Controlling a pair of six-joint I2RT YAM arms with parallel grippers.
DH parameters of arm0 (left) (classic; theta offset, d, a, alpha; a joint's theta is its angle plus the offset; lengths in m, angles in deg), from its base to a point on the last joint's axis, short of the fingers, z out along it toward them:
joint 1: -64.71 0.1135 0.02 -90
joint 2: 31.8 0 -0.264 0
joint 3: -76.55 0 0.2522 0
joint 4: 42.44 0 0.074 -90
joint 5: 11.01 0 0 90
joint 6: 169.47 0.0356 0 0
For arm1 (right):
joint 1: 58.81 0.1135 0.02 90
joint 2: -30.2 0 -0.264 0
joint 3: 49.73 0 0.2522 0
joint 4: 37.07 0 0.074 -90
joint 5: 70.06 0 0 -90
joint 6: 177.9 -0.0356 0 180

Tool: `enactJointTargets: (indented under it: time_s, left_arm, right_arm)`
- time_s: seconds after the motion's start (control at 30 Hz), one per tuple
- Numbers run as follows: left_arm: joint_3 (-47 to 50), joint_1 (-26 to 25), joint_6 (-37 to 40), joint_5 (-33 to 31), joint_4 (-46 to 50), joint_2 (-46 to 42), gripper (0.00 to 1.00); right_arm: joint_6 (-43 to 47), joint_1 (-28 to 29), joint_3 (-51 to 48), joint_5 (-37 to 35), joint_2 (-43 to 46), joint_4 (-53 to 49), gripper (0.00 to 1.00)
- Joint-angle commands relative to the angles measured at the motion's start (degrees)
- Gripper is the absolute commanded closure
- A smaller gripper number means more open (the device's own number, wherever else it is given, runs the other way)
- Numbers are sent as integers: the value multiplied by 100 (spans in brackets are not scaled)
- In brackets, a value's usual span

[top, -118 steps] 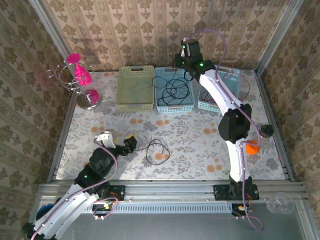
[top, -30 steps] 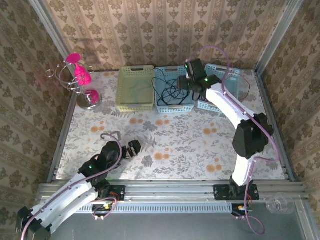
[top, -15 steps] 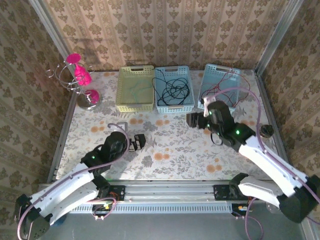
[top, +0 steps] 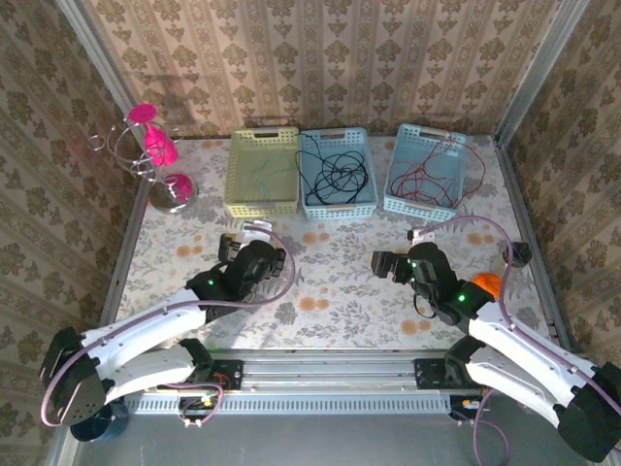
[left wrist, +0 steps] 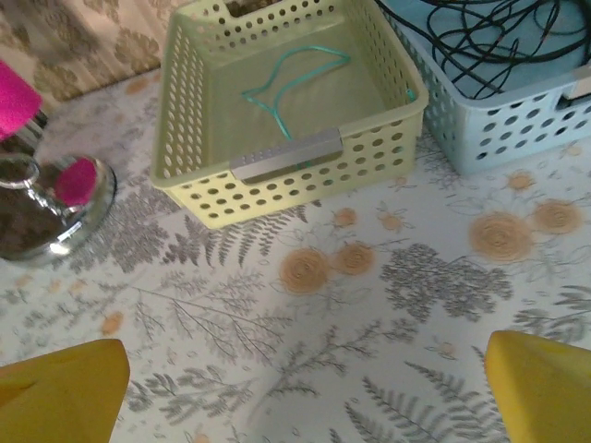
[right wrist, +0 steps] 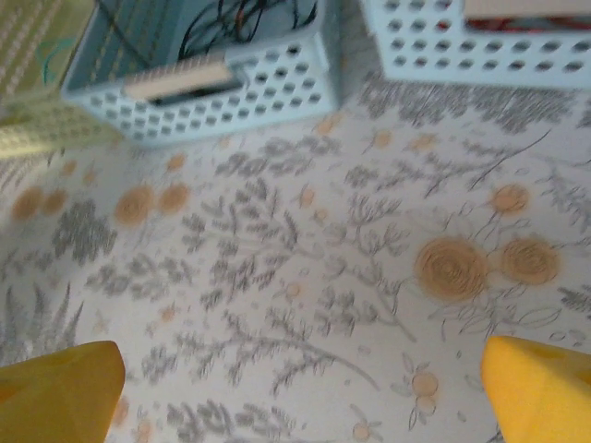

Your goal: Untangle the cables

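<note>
Top external: teal-green thin cable (top: 260, 173) lies in the pale yellow perforated plastic basket (top: 236, 184), far left. Black thin cables (top: 335, 175) fill the middle light-blue perforated basket (top: 312, 199). Red thin cables (top: 427, 175) sit in the right light-blue perforated basket (top: 400, 189). Left gripper (top: 243, 245) and right gripper (top: 388, 262) hover over the floral tablecloth (top: 330, 262).

Left wrist: yellow fingers (left wrist: 65, 388) wide apart, empty.

Right wrist: yellow fingers (right wrist: 55, 388) wide apart, empty.

At twelve o'clock stand one yellow-green basket (top: 260, 207) and two blue baskets (top: 340, 208) (top: 417, 206). One teal cable (left wrist: 323, 57) can be counted; the black cables (top: 335, 175) and red cables (top: 427, 180) tangle beyond counting. One pink stand (top: 160, 160) is at ten o'clock.
</note>
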Motion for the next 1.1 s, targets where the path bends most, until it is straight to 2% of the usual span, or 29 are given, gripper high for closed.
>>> enactJointTargets:
  time_s: [0.0,0.1,0.2,0.33,0.47,0.63,0.7,0.73,0.8,0.87,0.93,1.0,1.03,1.07]
  left_arm:
    - [357,133,900,-171,-1023,-127,0]
    - [843,467,1757,1010,-1792,-446,0]
    - [1292,763,2508,1184,-2434,-597,0]
    - [1613,1501,2357,1324,-2953,-772,0]
    - [1844,2552,2337,1921,-3863,-568,0]
    - [2122,4040,2075,2634,-5543,767,0]
    - [2136,4281,1924,2702,-6283,1582,0]
    - [2105,4282,2144,2745,-6722,1900,0]
    - [1960,4276,2313,2929,-6649,2146,0]
    - [1866,4357,2386,3144,-6979,2635,0]
    - [1958,4520,2083,2837,-7386,2862,0]
    - [1947,4984,1809,3555,-7782,3279,0]
    - [1825,5135,1753,3913,-7559,3249,0]
    - [1641,5227,1635,4157,-6803,3040,0]
  right_arm:
    - [-578,6,18,-1031,-12,501,0]
    - [-327,6,-171,-1036,-1,1009,0]
    - [46,6,-235,-1057,-30,1127,0]
    - [653,6,-171,-1152,-85,983,0]
    - [899,6,-249,-1120,10,1088,0]
    - [1338,1,-455,-1057,116,1544,0]
    - [1606,6,-558,-980,126,1757,0]
    - [1760,1,-624,-948,141,1887,0]
    - [2205,-2,-723,-785,184,2089,0]
    - [2757,-1,-742,-447,204,2130,0]
    - [2845,-3,-740,-352,181,2188,0]
    - [2856,-12,-736,-337,128,2258,0]
    - [2870,-12,-725,-307,97,2265,0]
    - [2883,-12,-708,-250,73,2286,0]
